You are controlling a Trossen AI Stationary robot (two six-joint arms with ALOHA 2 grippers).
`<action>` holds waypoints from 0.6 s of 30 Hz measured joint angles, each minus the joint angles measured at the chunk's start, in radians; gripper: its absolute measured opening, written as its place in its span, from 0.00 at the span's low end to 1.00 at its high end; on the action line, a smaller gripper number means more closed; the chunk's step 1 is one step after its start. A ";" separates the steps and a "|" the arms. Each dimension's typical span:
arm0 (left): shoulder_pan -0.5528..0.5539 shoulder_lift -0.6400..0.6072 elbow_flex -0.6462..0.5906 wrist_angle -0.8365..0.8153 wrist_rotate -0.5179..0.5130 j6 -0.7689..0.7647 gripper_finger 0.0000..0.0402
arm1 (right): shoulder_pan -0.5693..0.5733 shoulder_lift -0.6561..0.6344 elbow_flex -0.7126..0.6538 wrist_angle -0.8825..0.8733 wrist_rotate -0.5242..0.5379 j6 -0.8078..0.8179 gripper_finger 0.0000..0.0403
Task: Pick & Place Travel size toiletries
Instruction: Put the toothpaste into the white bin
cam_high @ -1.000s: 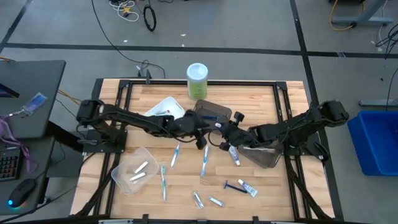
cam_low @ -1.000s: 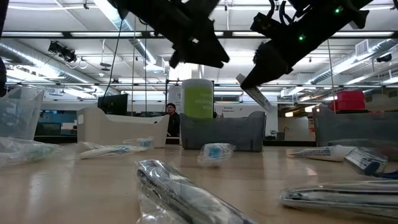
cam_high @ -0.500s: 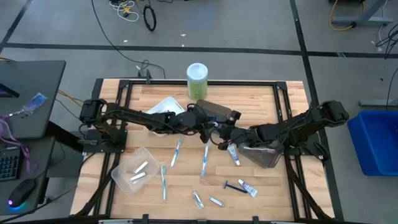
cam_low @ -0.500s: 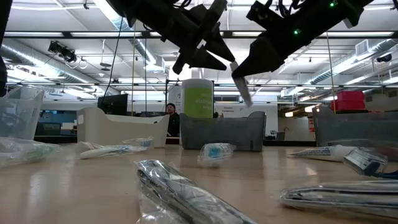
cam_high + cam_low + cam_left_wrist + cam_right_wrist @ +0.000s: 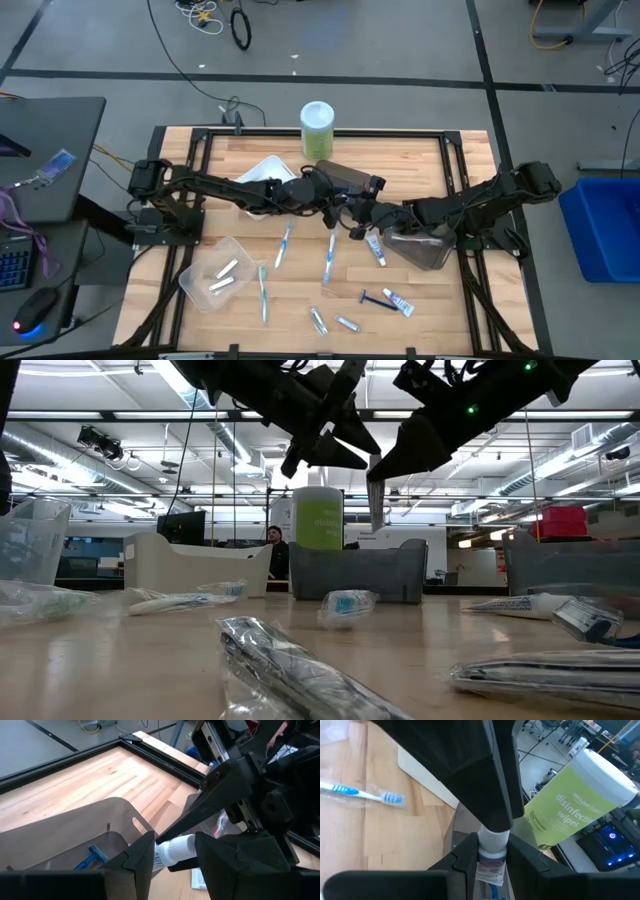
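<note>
A small white tube with a ribbed white cap (image 5: 375, 488) hangs upright in the air over the table's middle, above the dark bin (image 5: 340, 181). My right gripper (image 5: 492, 857) is shut on it. My left gripper (image 5: 175, 855) is open. It reaches in from the table's left, and its fingers stand on either side of the tube's cap (image 5: 176, 849). I cannot tell whether they touch it. Other toiletries lie flat on the wood: toothbrushes (image 5: 283, 247) (image 5: 329, 258) (image 5: 263, 292), a tube (image 5: 377, 248) and a blue razor (image 5: 372, 298). My right gripper pinches the tube's printed body (image 5: 491, 870), just behind the cap (image 5: 494, 839), between its two fingers. It comes slanting down from the table's right. The tube is lifted clear and hangs upright below the fingers (image 5: 410, 445).
A green wipes canister (image 5: 318, 128) stands at the far edge. A white bin (image 5: 263, 173) sits beside the dark bin, which holds a blue razor (image 5: 93, 858). There is a second dark bin (image 5: 420, 248) at the right. A clear bin (image 5: 215, 275) with two tubes sits near left. More tubes (image 5: 400, 303) (image 5: 318, 320) (image 5: 347, 323) lie near the front.
My right gripper has moved toward the table's left, closing on my left gripper. The tube has swung from slanting to hanging upright. My left gripper has shifted a little toward the far edge, and its fingers now flank the cap.
</note>
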 joint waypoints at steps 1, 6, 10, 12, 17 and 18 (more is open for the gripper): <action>0.000 0.000 0.000 0.005 0.001 0.000 0.38 | 0.000 0.000 0.000 0.002 -0.002 0.001 0.23; -0.001 0.000 0.000 0.018 0.007 0.024 0.38 | -0.001 0.000 0.001 0.008 -0.021 0.001 0.23; -0.002 0.000 0.000 0.042 0.007 0.099 0.40 | -0.005 0.000 0.001 -0.001 -0.022 0.001 0.23; -0.002 0.000 0.000 0.041 0.007 0.101 0.41 | -0.005 0.000 0.001 -0.001 -0.022 0.001 0.23; -0.002 0.000 0.000 0.014 0.022 0.084 0.48 | -0.012 0.000 0.001 0.003 -0.020 0.032 0.23; -0.002 0.000 0.000 0.004 0.019 0.080 0.49 | -0.016 0.000 0.001 0.008 -0.021 0.048 0.23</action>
